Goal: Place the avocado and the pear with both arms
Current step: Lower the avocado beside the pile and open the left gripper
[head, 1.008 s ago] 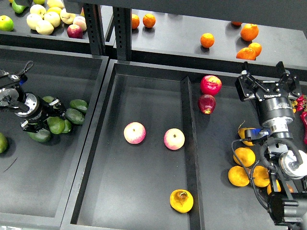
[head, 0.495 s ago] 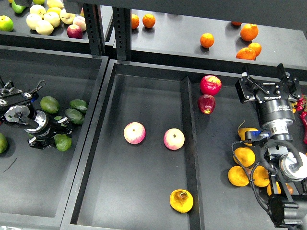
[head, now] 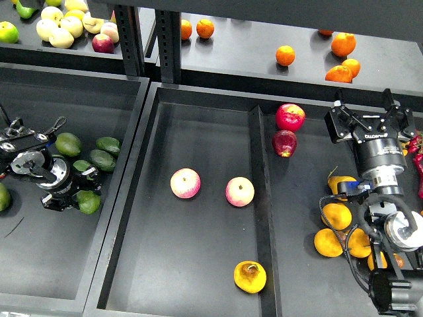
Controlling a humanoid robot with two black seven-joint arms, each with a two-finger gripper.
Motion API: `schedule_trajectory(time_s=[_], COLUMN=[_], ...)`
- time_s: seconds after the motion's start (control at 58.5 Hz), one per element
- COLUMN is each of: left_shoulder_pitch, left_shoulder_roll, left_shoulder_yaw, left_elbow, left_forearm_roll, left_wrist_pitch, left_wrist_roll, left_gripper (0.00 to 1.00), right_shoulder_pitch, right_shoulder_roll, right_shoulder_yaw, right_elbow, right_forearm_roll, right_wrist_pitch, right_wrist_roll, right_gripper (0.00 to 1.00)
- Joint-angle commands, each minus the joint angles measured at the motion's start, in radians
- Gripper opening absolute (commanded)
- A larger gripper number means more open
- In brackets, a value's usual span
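Observation:
My left gripper (head: 78, 193) is in the left tray (head: 39, 264) and is letting go of the glossy green avocado (head: 89, 202) just in front of the pile of darker avocados (head: 102, 159). The golden pear (head: 250, 277), with a brown patch at its stem, lies at the front of the middle tray (head: 172, 264) next to the divider (head: 259, 198). My right gripper (head: 365, 109) is open and empty above the right compartment, near two red apples (head: 285, 142).
Two pink-yellow apples (head: 186, 183) (head: 239, 191) lie mid-tray. Yellow-orange fruit (head: 336, 215) is piled by my right arm. More dark avocados (head: 68, 144) lie in the left tray. The back shelf holds oranges (head: 344, 44) and pale apples (head: 63, 26).
My left gripper has pulled out of the avocado pile toward the front with the glossy avocado in it. The right arm has not moved.

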Motion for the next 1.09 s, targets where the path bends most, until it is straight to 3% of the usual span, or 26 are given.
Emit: schedule_trajectory(time_s=[0.0,0.154,0.41,0.717,0.922,1.076], left_shoulder_pitch=[0.001,0.001,-0.004,-0.025,-0.123,-0.123], left_shoulder_roll=[-0.001,-0.004,-0.004,0.017,0.132,0.183], left_shoulder_yaw=[0.0,0.0,0.0,-0.001,-0.041,-0.199], left_elbow=[0.0,0.0,-0.001,-0.016,-0.018,-0.004], left_forearm_roll=[0.002,0.03,0.044,0.042,0.031,-0.005], left_wrist_pitch=[0.0,0.0,0.0,0.0,0.0,0.0], left_wrist_roll=[0.0,0.0,0.0,0.0,0.0,0.0], left_gripper=[0.48,0.63,0.74,0.97,0.99,0.99], right_shoulder_pitch=[0.0,0.0,0.0,-0.003,-0.003,-0.003], right_shoulder_roll=[0.0,0.0,0.0,0.0,0.0,0.0], right_shoulder_yaw=[-0.002,0.0,-0.002,-0.003,-0.003,-0.005], right_elbow=[-0.001,-0.001,0.0,-0.001,0.0,0.0], right_forearm_roll=[0.0,0.0,0.0,0.0,0.0,0.0], right_wrist_pitch=[0.0,0.0,0.0,0.0,0.0,0.0], right_wrist_roll=[0.0,0.0,0.0,0.0,0.0,0.0], right_gripper=[1.0,1.0,1.0,1.0,1.0,1.0])
